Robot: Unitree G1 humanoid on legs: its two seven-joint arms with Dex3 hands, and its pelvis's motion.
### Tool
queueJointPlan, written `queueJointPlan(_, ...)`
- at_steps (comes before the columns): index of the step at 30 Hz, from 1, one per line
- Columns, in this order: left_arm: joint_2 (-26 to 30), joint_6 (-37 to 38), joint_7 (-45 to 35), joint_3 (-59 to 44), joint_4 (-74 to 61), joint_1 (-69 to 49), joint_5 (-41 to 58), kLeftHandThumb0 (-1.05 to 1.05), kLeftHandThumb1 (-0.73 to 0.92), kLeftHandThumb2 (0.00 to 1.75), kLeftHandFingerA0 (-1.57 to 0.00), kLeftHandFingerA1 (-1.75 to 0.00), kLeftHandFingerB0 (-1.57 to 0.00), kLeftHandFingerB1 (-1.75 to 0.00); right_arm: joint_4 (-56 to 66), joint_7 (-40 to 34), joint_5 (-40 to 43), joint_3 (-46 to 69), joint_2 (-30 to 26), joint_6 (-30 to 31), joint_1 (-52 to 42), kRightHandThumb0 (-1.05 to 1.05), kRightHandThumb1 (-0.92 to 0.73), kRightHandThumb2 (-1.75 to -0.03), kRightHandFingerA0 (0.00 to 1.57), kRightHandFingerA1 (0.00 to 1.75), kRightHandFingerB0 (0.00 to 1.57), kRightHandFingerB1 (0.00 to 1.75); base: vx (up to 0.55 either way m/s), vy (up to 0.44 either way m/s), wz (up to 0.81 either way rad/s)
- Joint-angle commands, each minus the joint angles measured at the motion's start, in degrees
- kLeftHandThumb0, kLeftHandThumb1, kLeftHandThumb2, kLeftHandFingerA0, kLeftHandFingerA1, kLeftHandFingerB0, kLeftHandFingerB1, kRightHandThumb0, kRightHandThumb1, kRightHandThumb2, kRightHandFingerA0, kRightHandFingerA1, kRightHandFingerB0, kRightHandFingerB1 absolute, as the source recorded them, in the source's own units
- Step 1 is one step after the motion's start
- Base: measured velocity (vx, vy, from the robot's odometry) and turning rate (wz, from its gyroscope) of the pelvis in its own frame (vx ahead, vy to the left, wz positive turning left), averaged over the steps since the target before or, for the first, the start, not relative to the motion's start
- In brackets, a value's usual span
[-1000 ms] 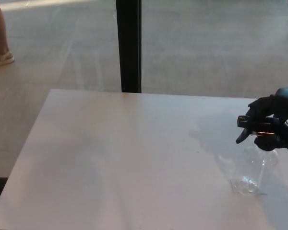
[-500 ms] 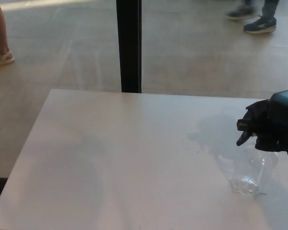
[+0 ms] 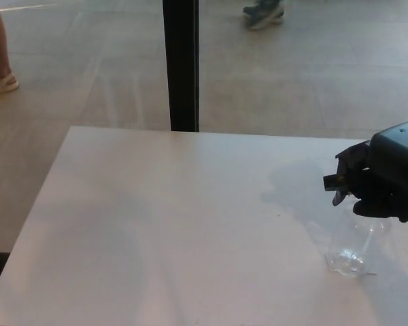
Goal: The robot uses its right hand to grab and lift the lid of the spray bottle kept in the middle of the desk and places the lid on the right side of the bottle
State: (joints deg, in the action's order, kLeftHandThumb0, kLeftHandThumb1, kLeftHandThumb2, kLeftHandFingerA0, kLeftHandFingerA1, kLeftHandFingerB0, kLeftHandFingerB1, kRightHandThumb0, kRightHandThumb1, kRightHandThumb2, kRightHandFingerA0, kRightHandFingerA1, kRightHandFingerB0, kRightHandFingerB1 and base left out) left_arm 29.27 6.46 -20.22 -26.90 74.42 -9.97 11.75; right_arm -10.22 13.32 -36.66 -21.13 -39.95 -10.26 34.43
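Beyond the desk, black post, passing shoes

You have a plain white table; only a clear spray bottle stands on it, near the tabletop's right edge.

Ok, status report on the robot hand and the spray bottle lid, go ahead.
Right robot hand shut on the lid, at the top of the clear bottle. Left robot hand not in view. Nothing else on the desk.
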Motion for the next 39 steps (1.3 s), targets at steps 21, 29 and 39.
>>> queueJointPlan(21, 1.0, 1.3, 0.3, -0.6, -0.1, -1.2, 0.5, -0.97, 0.92, 0.69, -0.57, -0.5, -0.39, -0.4, -11.8, -8.2, 2.8, 11.1, 0.9, -8.8, 11.4, -0.26, -0.69, -0.9, 0.9, 1.71, 0.78, 1.1, 0.0, 0.0, 0.0)
queueJointPlan(29, 1.0, 1.1, -0.7, -1.2, -0.3, -1.3, 1.0, -0.97, 0.92, 0.68, -0.57, -0.51, -0.37, -0.39, -9.3, -1.0, 7.0, 16.8, -1.5, -2.6, 19.9, -0.27, -0.66, -0.93, 0.91, 1.71, 0.82, 1.07, 0.0, 0.0, 0.0)
queueJointPlan(39, 1.5, 0.9, -1.0, -1.8, -0.1, -1.7, 1.6, -0.93, 0.92, 0.7, -0.54, -0.51, -0.36, -0.4, -15.9, 0.2, 13.2, 25.3, -3.0, 2.8, 21.3, -0.18, -0.59, -0.97, 0.89, 1.63, 0.84, 1.1, 0.0, 0.0, 0.0)
